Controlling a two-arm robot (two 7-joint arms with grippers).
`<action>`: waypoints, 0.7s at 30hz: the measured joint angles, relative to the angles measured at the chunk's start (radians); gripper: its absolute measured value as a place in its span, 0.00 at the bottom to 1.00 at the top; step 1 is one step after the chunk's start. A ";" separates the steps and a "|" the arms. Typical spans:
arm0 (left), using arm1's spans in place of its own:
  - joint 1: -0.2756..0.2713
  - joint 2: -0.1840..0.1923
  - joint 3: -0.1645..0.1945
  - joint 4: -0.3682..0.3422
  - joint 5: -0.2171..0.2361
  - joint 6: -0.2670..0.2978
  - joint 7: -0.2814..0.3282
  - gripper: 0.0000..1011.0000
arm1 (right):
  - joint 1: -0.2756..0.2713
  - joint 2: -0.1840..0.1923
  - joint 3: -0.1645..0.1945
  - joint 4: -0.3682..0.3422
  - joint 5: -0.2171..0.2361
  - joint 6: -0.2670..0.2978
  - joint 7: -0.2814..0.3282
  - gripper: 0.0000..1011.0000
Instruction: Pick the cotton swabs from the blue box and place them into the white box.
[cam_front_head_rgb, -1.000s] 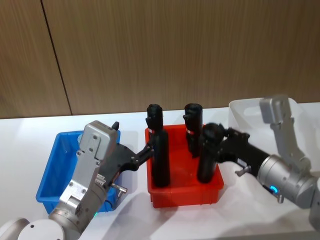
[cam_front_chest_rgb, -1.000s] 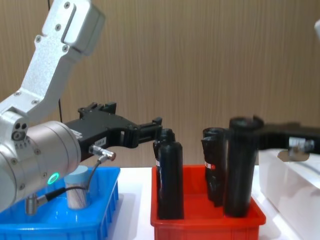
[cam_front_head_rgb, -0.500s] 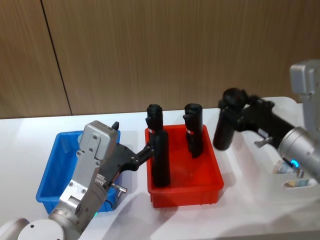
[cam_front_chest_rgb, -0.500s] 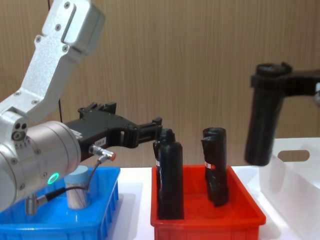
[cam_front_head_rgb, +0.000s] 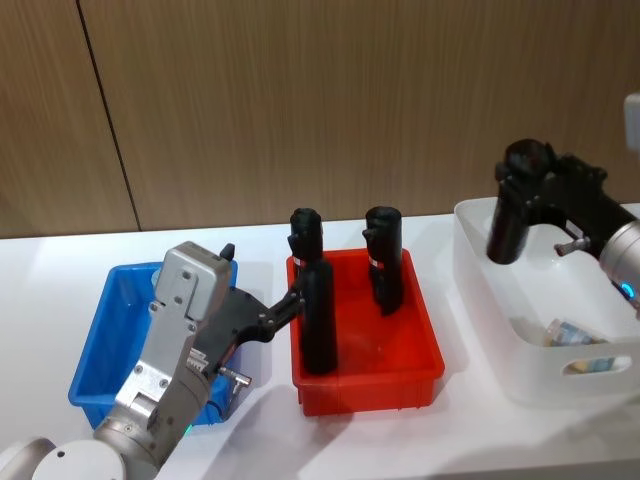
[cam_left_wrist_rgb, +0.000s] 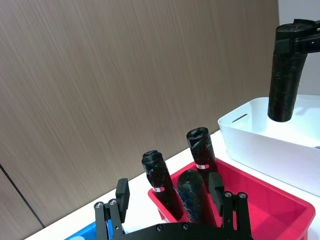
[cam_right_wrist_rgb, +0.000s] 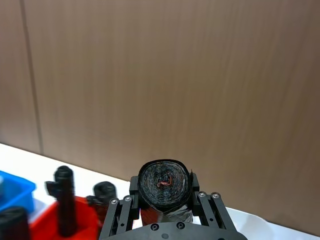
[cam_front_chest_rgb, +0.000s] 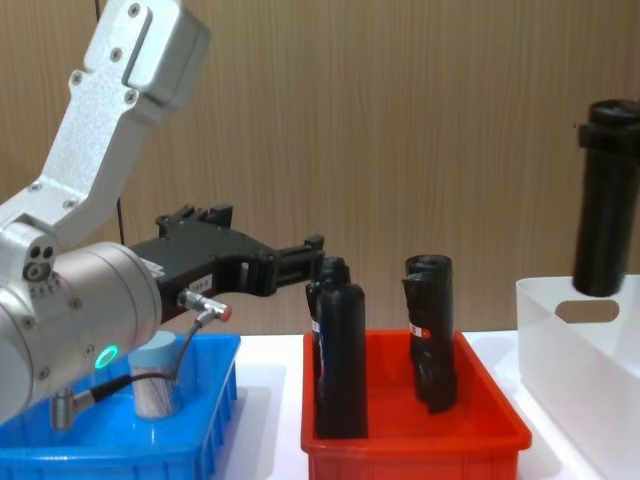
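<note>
A wall of brown wood-grain panels (cam_front_head_rgb: 300, 100) fills the background, with a thin dark vertical seam (cam_front_head_rgb: 105, 110) on its left part. Below it stretches a smooth white tabletop (cam_front_head_rgb: 40, 290), evenly lit, meeting the wall's lower edge.

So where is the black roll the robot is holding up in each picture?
Head view: the held black roll, upper right, over the white box.
Chest view: roll at right edge, above the box.
Left wrist view: roll over the box.
Right wrist view: roll's end between the right gripper's fingers.
Shared landmark: red tray.
</note>
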 joint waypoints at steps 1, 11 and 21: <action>0.000 0.000 0.000 0.000 0.000 0.000 0.000 0.99 | 0.005 0.001 0.002 0.011 -0.003 -0.001 -0.003 0.54; 0.000 0.000 0.000 0.000 0.000 0.000 0.000 0.99 | 0.059 -0.005 0.008 0.151 -0.038 -0.032 -0.033 0.54; 0.000 0.000 0.000 0.000 0.000 0.000 0.000 0.99 | 0.109 -0.024 0.004 0.310 -0.046 -0.087 -0.057 0.58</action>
